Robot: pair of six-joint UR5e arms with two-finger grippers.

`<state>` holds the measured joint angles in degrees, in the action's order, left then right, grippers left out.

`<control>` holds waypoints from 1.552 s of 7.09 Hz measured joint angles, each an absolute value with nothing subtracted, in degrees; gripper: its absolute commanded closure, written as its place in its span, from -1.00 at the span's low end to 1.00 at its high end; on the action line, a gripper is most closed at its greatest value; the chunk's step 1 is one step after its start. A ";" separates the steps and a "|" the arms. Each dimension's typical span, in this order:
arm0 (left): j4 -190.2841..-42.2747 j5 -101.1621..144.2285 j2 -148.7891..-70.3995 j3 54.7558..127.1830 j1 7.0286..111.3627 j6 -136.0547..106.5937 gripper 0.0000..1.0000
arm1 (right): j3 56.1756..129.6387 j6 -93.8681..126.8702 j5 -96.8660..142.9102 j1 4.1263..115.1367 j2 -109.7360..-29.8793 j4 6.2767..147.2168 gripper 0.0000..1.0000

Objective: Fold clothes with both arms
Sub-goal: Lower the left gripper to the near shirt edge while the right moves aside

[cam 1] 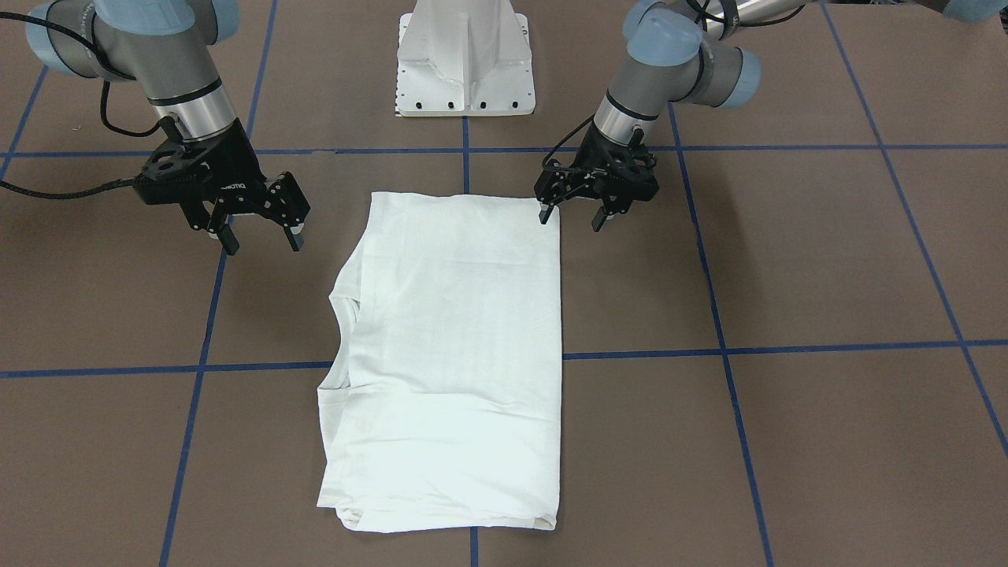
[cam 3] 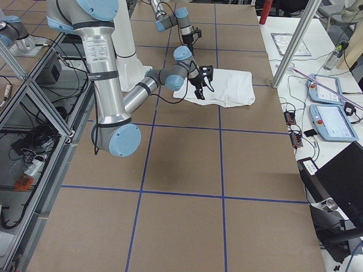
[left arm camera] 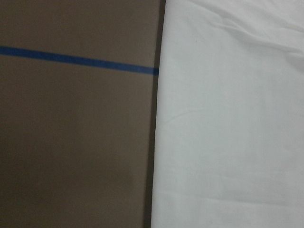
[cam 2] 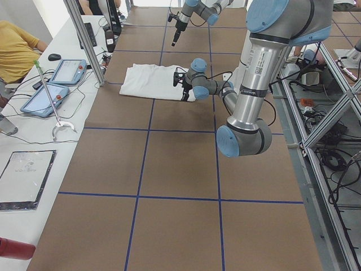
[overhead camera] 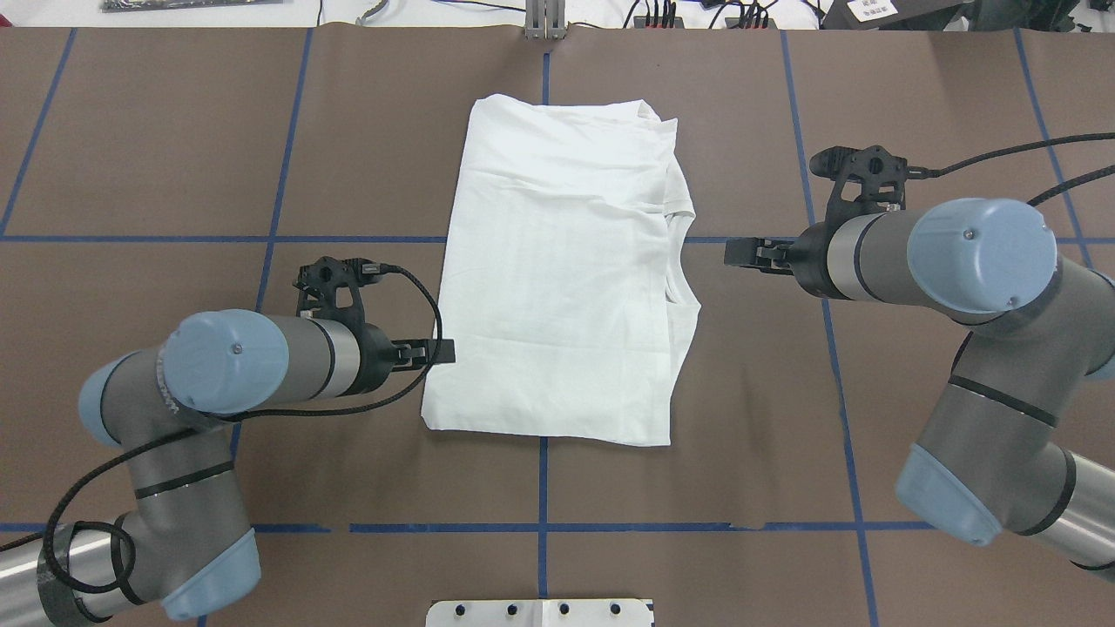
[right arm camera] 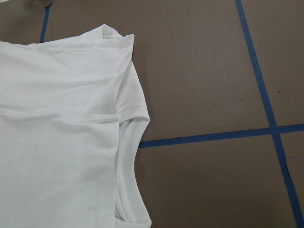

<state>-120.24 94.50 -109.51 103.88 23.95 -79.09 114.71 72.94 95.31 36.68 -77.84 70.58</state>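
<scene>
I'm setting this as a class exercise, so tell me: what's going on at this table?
A robot is folding a white T-shirt, which lies folded into a rectangle on the table. The left gripper is open at the shirt's left edge. The right gripper is open, clear of the collar side. Neither holds cloth.

Even, diffuse light from above is recorded in the fixed views; only faint shadows are cast on the matte brown table surface (cam 1: 827,260). The folded white cotton T-shirt (cam 1: 449,354) is rendered very bright, its creases weakly resolved. The left wrist view is dim and soft-focused, and a narrow dark shadow is seen along the shirt's edge.
</scene>
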 measured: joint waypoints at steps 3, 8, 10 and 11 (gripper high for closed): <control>-118.72 93.58 -109.95 102.47 19.92 -79.32 -0.19 | 114.65 73.03 94.69 36.17 -77.95 70.58 -1.00; -117.52 93.60 -110.55 102.39 19.02 -79.15 0.02 | 114.61 73.04 94.74 36.04 -77.96 70.66 -1.00; -117.51 93.60 -110.77 102.39 18.92 -79.17 0.35 | 114.61 73.04 94.75 36.04 -77.96 70.66 -1.00; -117.51 93.60 -110.85 102.36 18.90 -79.18 0.77 | 114.58 73.04 94.75 36.00 -77.96 70.66 -1.00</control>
<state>-117.51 93.60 -110.85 102.36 18.90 -79.18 114.58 73.04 94.75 36.00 -77.96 70.66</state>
